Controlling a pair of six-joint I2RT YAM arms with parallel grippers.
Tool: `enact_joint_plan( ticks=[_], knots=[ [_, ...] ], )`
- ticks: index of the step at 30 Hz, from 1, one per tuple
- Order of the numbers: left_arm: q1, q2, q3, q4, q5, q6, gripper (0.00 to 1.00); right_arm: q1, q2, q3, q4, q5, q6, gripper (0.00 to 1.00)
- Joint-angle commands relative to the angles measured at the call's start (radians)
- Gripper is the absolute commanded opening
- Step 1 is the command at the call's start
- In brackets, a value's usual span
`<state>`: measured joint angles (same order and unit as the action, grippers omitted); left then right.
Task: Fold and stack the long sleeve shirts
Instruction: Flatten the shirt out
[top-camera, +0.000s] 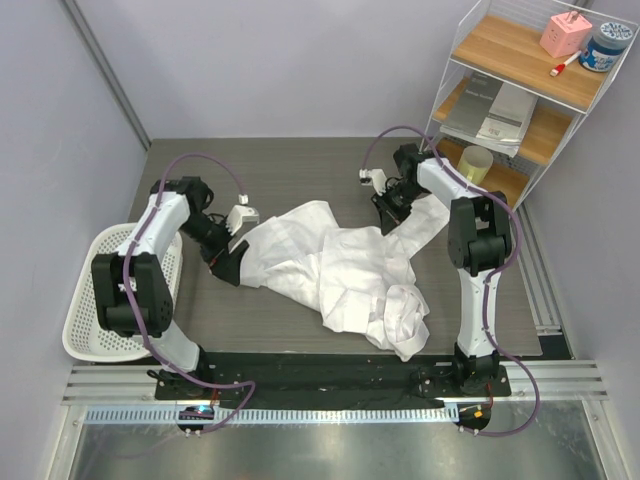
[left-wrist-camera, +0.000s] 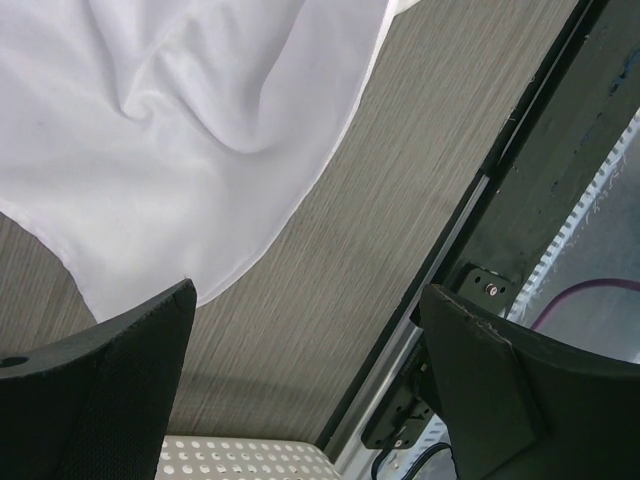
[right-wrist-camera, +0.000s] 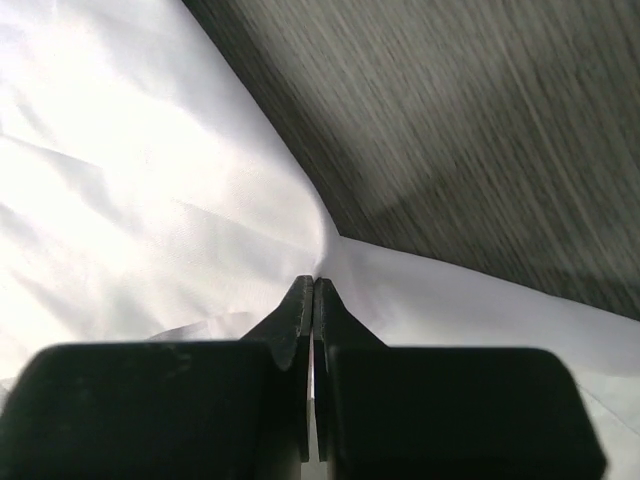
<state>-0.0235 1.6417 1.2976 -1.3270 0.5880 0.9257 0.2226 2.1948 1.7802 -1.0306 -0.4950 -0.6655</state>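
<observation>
A white shirt is lying crumpled in the middle of the dark tabletop, between the two arms. Its cloth is being judged thin, soft and light. It is expected to sag, wrinkle and slide over itself, with no risk of breakage. It is therefore best taken by a pinch at an edge, hem or sleeve end rather than in the loose middle.

The right end effector is being held closed on a fold of the cloth at the far right, where a sleeve is reaching out. Its jaws are being pressed together with white fabric caught between them. The left end effector is being held wide open just beside the shirt's left edge, with nothing in it. That edge is lying ahead of its fingers, not between them.

The shirt's long axis is running across the tabletop from left to far right. A bunched part, perhaps the collar, is pointing toward the near right, though this cannot be told for certain. A white basket is sitting at the tabletop's left edge.
</observation>
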Motion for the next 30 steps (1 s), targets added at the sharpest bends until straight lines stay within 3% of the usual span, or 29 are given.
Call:
enact_joint_plan(
  ticks=[1,9,16,22,24,30],
  knots=[
    [0.010,-0.023,-0.027,0.008,0.032,0.038,0.92,0.006,-0.093,0.010,-0.048,-0.014,-0.014,0.01],
    [0.008,-0.180,-0.214,0.161,-0.014,0.157,0.83,0.006,-0.293,-0.050,-0.032,-0.008,0.041,0.01],
    [0.008,-0.184,-0.304,0.376,-0.129,0.286,0.79,0.004,-0.394,-0.045,-0.043,0.010,0.070,0.01],
    [0.010,-0.157,-0.353,0.495,-0.114,0.395,0.74,0.003,-0.467,-0.033,-0.062,0.026,0.084,0.01],
    [0.010,-0.125,-0.348,0.502,-0.090,0.389,0.67,0.001,-0.481,-0.030,-0.062,0.032,0.089,0.01],
    [0.010,-0.129,-0.325,0.543,-0.074,0.283,0.22,-0.031,-0.521,0.014,-0.059,0.055,0.109,0.01]
  ],
)
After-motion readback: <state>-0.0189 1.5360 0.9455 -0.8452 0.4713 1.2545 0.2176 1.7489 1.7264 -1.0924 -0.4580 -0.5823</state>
